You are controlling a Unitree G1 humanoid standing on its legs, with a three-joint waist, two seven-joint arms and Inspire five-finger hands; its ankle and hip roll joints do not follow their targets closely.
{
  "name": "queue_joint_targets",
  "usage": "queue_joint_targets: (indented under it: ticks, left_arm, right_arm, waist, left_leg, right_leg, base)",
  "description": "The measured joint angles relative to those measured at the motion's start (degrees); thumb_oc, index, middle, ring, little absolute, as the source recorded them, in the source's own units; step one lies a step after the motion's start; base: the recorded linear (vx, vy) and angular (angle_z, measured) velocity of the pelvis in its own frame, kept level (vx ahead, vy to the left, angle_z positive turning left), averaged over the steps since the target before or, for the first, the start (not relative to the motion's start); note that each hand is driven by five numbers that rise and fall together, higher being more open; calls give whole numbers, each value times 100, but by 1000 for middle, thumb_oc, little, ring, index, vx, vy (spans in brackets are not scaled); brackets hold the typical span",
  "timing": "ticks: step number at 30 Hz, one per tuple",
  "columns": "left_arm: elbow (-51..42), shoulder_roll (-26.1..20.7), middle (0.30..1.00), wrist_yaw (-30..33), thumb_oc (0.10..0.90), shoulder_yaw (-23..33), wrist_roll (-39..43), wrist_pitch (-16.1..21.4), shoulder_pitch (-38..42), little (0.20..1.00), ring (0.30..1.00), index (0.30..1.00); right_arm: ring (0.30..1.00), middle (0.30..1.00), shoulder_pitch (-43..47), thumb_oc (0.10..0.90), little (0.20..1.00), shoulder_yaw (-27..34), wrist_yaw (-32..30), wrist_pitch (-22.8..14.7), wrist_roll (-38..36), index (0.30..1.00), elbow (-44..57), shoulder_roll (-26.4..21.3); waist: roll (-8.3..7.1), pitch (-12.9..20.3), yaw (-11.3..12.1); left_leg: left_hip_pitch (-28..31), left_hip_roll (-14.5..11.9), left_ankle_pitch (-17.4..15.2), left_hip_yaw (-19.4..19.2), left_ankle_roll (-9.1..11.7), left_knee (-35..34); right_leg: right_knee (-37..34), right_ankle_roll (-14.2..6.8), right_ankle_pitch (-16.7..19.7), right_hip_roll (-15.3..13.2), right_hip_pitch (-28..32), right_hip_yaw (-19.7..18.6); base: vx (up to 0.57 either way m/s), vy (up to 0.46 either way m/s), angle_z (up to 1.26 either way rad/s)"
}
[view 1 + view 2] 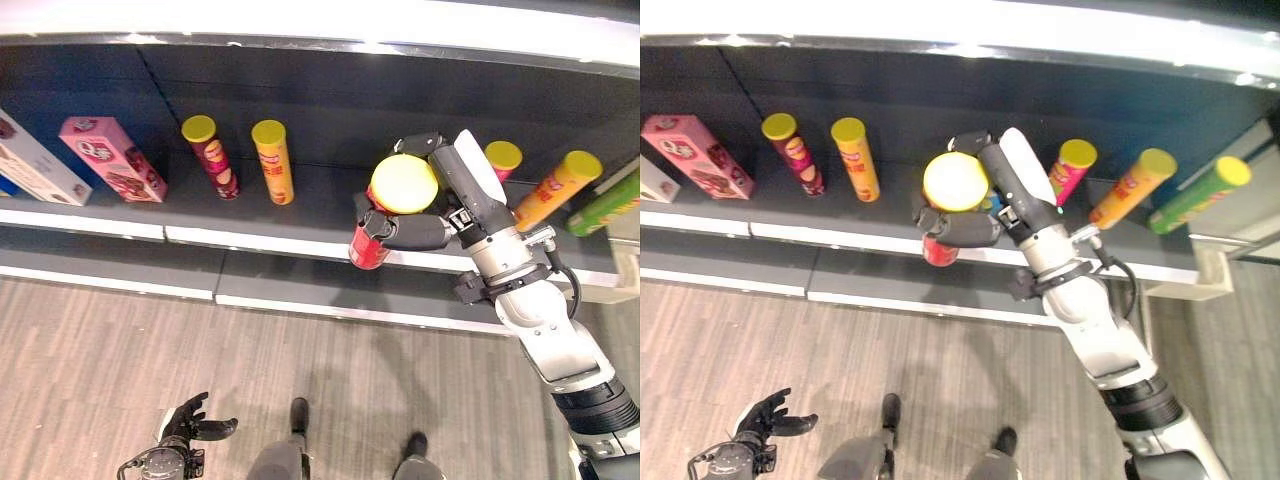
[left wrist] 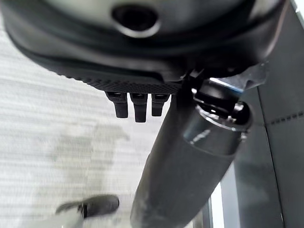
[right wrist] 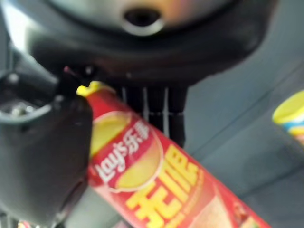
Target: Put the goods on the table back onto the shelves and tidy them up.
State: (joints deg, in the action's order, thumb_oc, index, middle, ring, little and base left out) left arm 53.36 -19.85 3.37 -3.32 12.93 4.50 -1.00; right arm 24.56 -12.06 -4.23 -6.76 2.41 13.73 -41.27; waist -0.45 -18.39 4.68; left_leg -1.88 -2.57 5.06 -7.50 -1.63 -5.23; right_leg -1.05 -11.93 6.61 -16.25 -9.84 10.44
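Item one: a red crisp tube (image 1: 370, 245) with a yellow lid, which we found clasped in the right hand (image 1: 425, 215), fingers and thumb curled round its body. It was held at the front edge of the dark shelf (image 1: 320, 195), lid toward the camera. In the right wrist view its label (image 3: 156, 180) carried yellow lettering and a yellow oval emblem on red; we leave the print unread.

Item two: standing stock on the shelf. From the robot's left we logged a white carton (image 1: 35, 165) and a pink carton (image 1: 110, 158), both tilted; then a dark red tube (image 1: 212, 157) and an orange tube (image 1: 273, 160) side by side, each yellow-lidded. Behind the right hand stood a pink tube (image 1: 1072, 170); further right an orange tube (image 1: 1132, 188) and a green tube (image 1: 1200, 195), both leaning, yellow lids up.

Item three: the left hand (image 1: 185, 425), low above the wood-grain floor (image 1: 100, 350), fingers loosely spread and holding nothing.

Item four: the robot's own dark feet (image 1: 298, 413) on the floor below the shelf.
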Motion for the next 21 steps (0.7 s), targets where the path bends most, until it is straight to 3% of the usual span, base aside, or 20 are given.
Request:
queue_joint_targets:
  ticks: [1, 2, 3, 4, 5, 7, 8, 9, 11, 15, 18, 21]
  left_arm:
    - [-10, 116, 900, -18, 800, -48, 1, 13, 26, 900, 900, 900]
    - [-16, 139, 900, -23, 800, -44, 1, 10, 19, 900, 900, 900]
    - [-418, 402, 900, 14, 800, -9, 30, 9, -224, 900, 900, 900]
    - [-401, 779, 900, -15, 800, -37, 37, 1, -376, 900, 900, 900]
    - [-394, 912, 900, -37, 800, -58, 45, -32, -455, 900, 900, 900]
    - [-522, 955, 900, 27, 800, -327, 46, 3, -529, 900, 900, 900]
    - [-668, 1004, 900, 22, 800, -562, 45, 26, -512, 900, 900, 900]
    - [-737, 1060, 900, 41, 800, -589, 51, 61, -510, 900, 900, 900]
    - [-704, 1045, 900, 186, 800, -416, 184, 141, -521, 900, 900, 900]
    - [-403, 765, 900, 369, 800, -350, 157, 125, -534, 900, 900, 900]
    - [-528, 604, 900, 383, 800, -343, 156, 138, -518, 900, 900, 900]
    - [-665, 578, 900, 389, 800, -348, 157, 155, -491, 900, 900, 900]
  right_arm:
    - [300, 300, 14, 400, 300, -60, -10, -2, 2, 300, -3, 13]
    - [300, 300, 17, 400, 300, -124, -9, -10, 5, 300, -3, 26]
    - [300, 300, -195, 400, 300, -198, -46, 71, 163, 300, -130, 199]
    - [300, 300, -96, 400, 300, -264, -58, 71, 348, 300, -132, 50]
    - [300, 300, -49, 400, 300, -310, -186, 82, 461, 300, -204, 97]
    - [300, 300, 474, 400, 300, -787, -630, 157, 926, 300, -831, 526]
    - [300, 300, 952, 400, 300, -937, -762, 255, 1145, 300, -1398, 578]
    - [300, 300, 1228, 400, 300, -946, -895, 403, 1405, 300, -1729, 553]
    - [300, 300, 1308, 400, 300, -945, -1011, 484, 1654, 300, -1792, 546]
    - [300, 300, 1351, 400, 300, -981, -1385, 531, 2157, 300, -1785, 610]
    - [300, 300, 1646, 400, 300, -972, -1668, 608, 2357, 300, -2061, 595]
    - [300, 300, 1777, 400, 300, -823, -1907, 654, 2475, 300, -2376, 587]
  waist:
    - [-83, -23, -128]
    - [-160, -58, -181]
    - [20, -19, -236]
    - [206, -19, -59]
    - [268, -40, -40]
    - [556, -74, 47]
    - [853, -79, 137]
    - [1097, -92, 444]
    - [1104, -104, 712]
    - [861, -265, 730]
    - [734, -347, 803]
    - [723, -353, 861]
  left_leg:
    - [-14, 29, -83, 41, 74, -8]
    - [-7, 40, -107, 91, 156, -20]
    - [96, -390, -223, 421, 498, -10]
    - [91, -1010, -130, 430, 654, 0]
    - [-8, -1135, -39, 422, 771, 162]
    - [-185, -1063, 80, 461, 956, 203]
    - [-299, -1009, 71, 492, 982, 170]
    - [-376, -909, 104, 501, 1020, 4]
    - [-572, -688, 156, 547, 997, 7]
    - [-558, -274, 125, 654, 840, 10]
    - [-581, -152, 97, 702, 743, 10]
    - [-664, -134, 104, 784, 727, 10]
  right_leg:
    - [-476, -42, 114, 122, -291, -176]
    - [-459, -46, 102, 164, -384, -275]
    - [-474, 314, 525, 651, -72, -257]
    - [-469, 802, 473, 1264, 7, 35]
    - [-434, 893, 429, 1382, 56, 161]
    - [-475, 913, 369, 1274, 135, 434]
    - [-474, 891, 354, 1206, 90, 568]
    - [-434, 823, 390, 1095, -6, 658]
    - [-432, 760, 490, 896, -161, 676]
    - [-434, 715, 516, 434, -59, 673]
    - [-433, 698, 522, 314, -51, 679]
    - [-433, 614, 521, 291, -73, 741]
  base:
    - [194, -273, 6]
    - [245, -346, 90]
    - [175, -308, 92]
    - [177, -278, 92]
    - [115, -209, 40]
    - [15, -78, 66]
    - [-26, 4, 92]
    - [-31, 20, 69]
    - [-18, 24, 37]
    - [-17, 28, 30]
    - [-25, 32, 13]
    - [-16, 15, 15]
